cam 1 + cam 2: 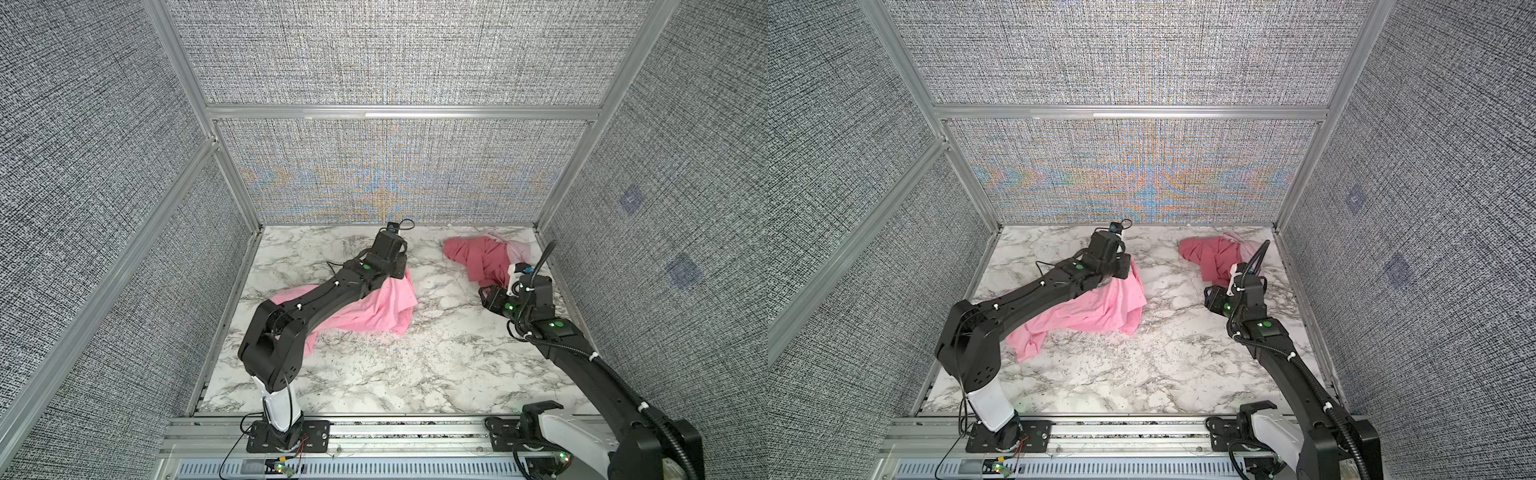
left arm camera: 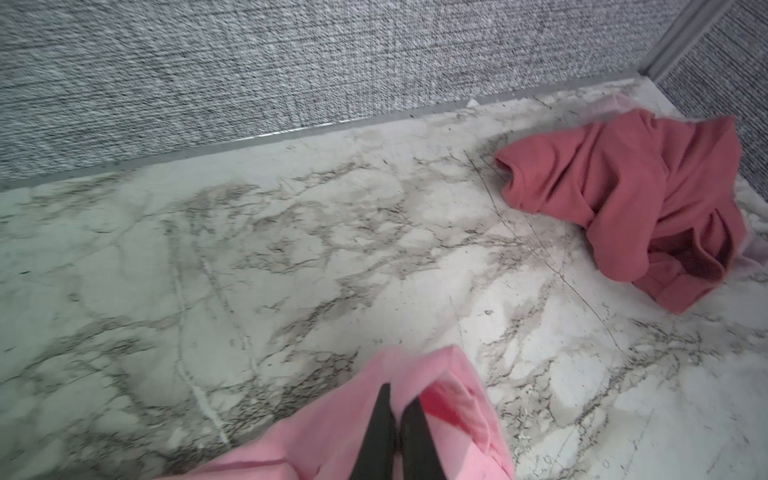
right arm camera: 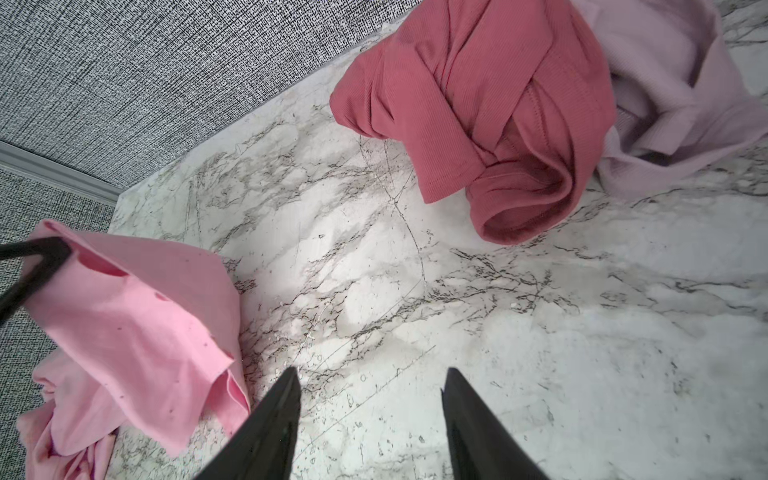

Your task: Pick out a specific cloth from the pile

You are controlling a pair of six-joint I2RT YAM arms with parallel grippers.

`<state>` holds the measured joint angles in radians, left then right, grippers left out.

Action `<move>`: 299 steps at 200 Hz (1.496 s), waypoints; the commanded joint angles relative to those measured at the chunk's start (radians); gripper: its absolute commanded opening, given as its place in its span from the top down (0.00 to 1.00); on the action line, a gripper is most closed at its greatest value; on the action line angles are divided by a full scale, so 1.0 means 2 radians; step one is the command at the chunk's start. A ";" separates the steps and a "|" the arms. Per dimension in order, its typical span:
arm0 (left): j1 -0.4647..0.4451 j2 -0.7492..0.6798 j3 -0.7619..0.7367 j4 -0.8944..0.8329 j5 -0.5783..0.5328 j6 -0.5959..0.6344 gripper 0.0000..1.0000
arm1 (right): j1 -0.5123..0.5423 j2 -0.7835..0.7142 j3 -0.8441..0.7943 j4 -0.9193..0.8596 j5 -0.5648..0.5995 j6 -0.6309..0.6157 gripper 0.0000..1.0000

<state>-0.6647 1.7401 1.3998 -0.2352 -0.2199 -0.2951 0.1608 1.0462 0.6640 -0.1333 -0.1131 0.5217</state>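
Since the left gripper (image 2: 398, 395) pinches just a fold of cloth (image 2: 316, 432) draped beneath it, drag could slip it; right gripper (image 3: 371, 376) spread.

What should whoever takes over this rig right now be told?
Left gripper: shut on a corner of the cloth.
Right gripper: open, empty, above bare table.
Cloth: mid-table, gripped corner raised, the rest draped on the marble, well apart from the pile.
Pile: red cloth and pale cloth, far right corner.
Done: the cloth is out of the pile.
Left: probably just to set it down and release it.
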 commanded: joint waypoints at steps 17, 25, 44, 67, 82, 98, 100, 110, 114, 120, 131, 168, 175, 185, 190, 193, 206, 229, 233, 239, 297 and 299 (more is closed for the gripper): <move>0.037 -0.068 -0.028 -0.007 -0.041 0.005 1.00 | 0.000 0.014 0.007 0.032 -0.012 0.010 0.43; 0.046 -0.086 -0.035 -0.007 -0.043 0.006 1.00 | 0.000 0.019 0.010 0.035 -0.018 0.009 0.43; 0.066 -0.127 -0.061 0.000 -0.058 0.020 1.00 | 0.000 0.031 0.017 0.043 -0.029 0.009 0.43; 0.098 -0.173 -0.087 -0.017 -0.076 0.013 1.00 | 0.000 0.044 0.024 0.054 -0.039 0.013 0.43; 0.124 -0.204 -0.104 -0.032 -0.079 0.009 1.00 | 0.001 0.055 0.037 0.059 -0.048 0.014 0.43; 0.154 -0.237 -0.127 -0.046 -0.084 0.001 1.00 | 0.001 0.068 0.054 0.061 -0.062 0.007 0.43; 0.157 -0.241 -0.130 -0.047 -0.084 0.000 1.00 | 0.001 0.070 0.056 0.061 -0.063 0.007 0.43; 0.176 -0.262 -0.147 -0.051 -0.084 -0.006 1.00 | 0.001 0.081 0.071 0.058 -0.070 0.005 0.43; 0.183 -0.271 -0.154 -0.051 -0.083 -0.007 1.00 | 0.001 0.084 0.075 0.058 -0.074 0.005 0.43; 0.193 -0.283 -0.164 -0.052 -0.082 -0.010 1.00 | 0.001 0.091 0.082 0.060 -0.080 0.005 0.43; 0.213 -0.302 -0.179 -0.058 -0.077 -0.019 1.00 | 0.002 0.102 0.094 0.062 -0.091 0.006 0.43; 0.255 -0.332 -0.206 -0.085 -0.071 -0.032 1.00 | 0.006 0.134 0.116 0.077 -0.112 0.010 0.43; 0.261 -0.334 -0.209 -0.092 -0.074 -0.036 1.00 | 0.007 0.140 0.120 0.079 -0.115 0.011 0.43; 0.268 -0.338 -0.212 -0.102 -0.075 -0.041 1.00 | 0.009 0.146 0.124 0.083 -0.119 0.015 0.43; 0.272 -0.341 -0.214 -0.106 -0.076 -0.043 1.00 | 0.009 0.148 0.126 0.086 -0.122 0.018 0.43; 0.274 -0.343 -0.215 -0.108 -0.077 -0.045 1.00 | 0.011 0.150 0.126 0.087 -0.123 0.019 0.43; 0.280 -0.353 -0.220 -0.118 -0.079 -0.051 1.00 | 0.015 0.156 0.127 0.095 -0.128 0.025 0.43; 0.288 -0.361 -0.215 -0.157 -0.098 -0.063 1.00 | 0.022 0.166 0.128 0.094 -0.130 0.023 0.43; 0.289 -0.360 -0.213 -0.165 -0.100 -0.063 1.00 | 0.023 0.167 0.135 0.094 -0.130 0.023 0.43; 0.290 -0.358 -0.210 -0.177 -0.104 -0.065 1.00 | 0.025 0.169 0.143 0.095 -0.131 0.023 0.43; 0.292 -0.376 -0.231 -0.240 -0.149 -0.082 1.00 | 0.038 0.185 0.142 0.114 -0.142 0.031 0.43; 0.292 -0.376 -0.232 -0.243 -0.152 -0.082 1.00 | 0.038 0.186 0.142 0.114 -0.143 0.032 0.43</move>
<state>-0.0853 1.0031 0.9508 -0.6487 -0.4488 -0.4343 0.2287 1.4113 0.9520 0.0498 -0.3775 0.5655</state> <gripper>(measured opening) 0.071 0.570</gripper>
